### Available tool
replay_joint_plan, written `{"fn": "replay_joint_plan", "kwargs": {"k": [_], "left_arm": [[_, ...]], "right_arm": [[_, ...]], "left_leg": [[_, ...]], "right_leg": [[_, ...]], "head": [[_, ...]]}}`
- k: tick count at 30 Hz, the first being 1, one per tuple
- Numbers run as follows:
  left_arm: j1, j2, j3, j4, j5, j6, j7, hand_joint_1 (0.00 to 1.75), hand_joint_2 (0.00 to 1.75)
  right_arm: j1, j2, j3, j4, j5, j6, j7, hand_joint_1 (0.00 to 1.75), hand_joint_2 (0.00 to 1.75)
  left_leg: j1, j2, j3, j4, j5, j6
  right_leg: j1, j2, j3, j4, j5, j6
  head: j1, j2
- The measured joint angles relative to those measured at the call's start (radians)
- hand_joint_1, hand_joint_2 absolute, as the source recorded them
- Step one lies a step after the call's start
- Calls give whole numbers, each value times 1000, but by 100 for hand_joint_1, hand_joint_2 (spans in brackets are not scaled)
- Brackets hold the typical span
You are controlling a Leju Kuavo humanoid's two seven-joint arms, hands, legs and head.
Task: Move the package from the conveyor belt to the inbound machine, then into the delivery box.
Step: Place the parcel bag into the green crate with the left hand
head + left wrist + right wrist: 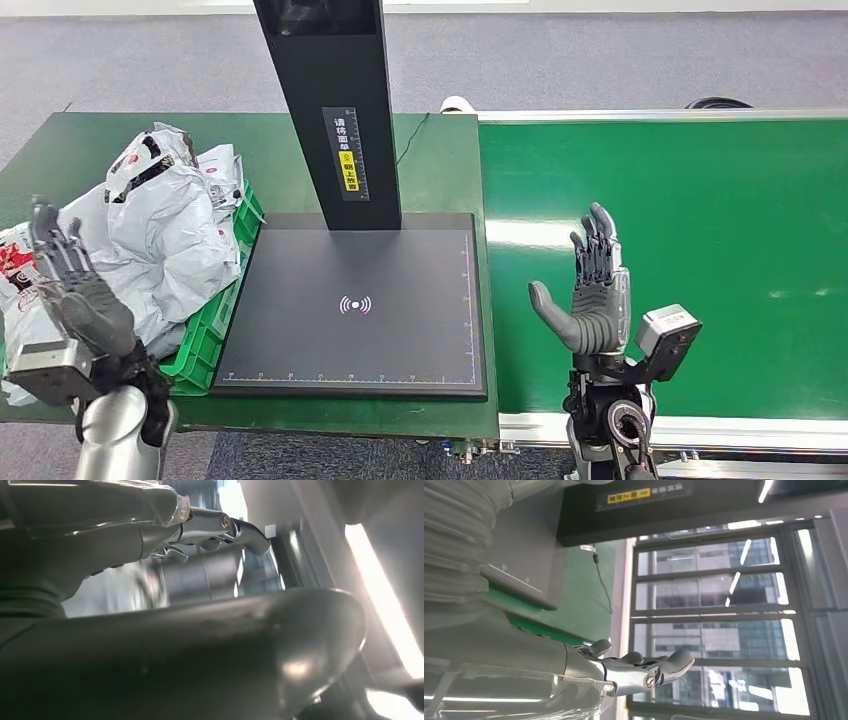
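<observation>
head view: long green conveyor belt runs along the right side, its surface bare in frame. left of it a dark green table carries the inbound machine, a flat black scanner pad with a white wireless symbol at its centre and a ruler scale along the edges; nothing lies on the pad. a tall black rectangular post with a yellow-and-white label rises from the pad's far edge. left of the pad, touching its side, sits a green plastic delivery box, heaped with grey-white plastic mailer packages with red and black print; the pile spills above the rim. left robot hand hovers over the near side of that pile, fingers spread and extended, holding nothing. right robot hand is raised over the belt's near-left area, palm toward the pad, fingers straight and apart, thumb out, empty. right wrist view: fingers extended, nothing in them.
</observation>
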Motion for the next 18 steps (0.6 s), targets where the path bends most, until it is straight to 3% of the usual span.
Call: {"fn": "replay_joint_plan", "kwargs": {"k": [3,10,18], "left_arm": [[37,-14,-78,-19,70,-122,21,0,175],[88,-72,-240,60,164,-295,73,0,175],[93,-104,-321,190,142,-314,140,0,175]], "right_arm": [[-3,0,11,18,0,-1,17,0,175],[-3,2,38,60,-8,5,49,0,175],[-2,3,72,120,-8,17,118,0,175]], "left_leg": [[0,0,0,0,0,0],[0,0,0,0,0,0],[0,0,0,0,0,0]], "right_leg": [[0,0,0,0,0,0],[0,1,0,0,0,0],[0,1,-1,0,0,0]], "head": [[0,0],[0,0],[0,0]]}}
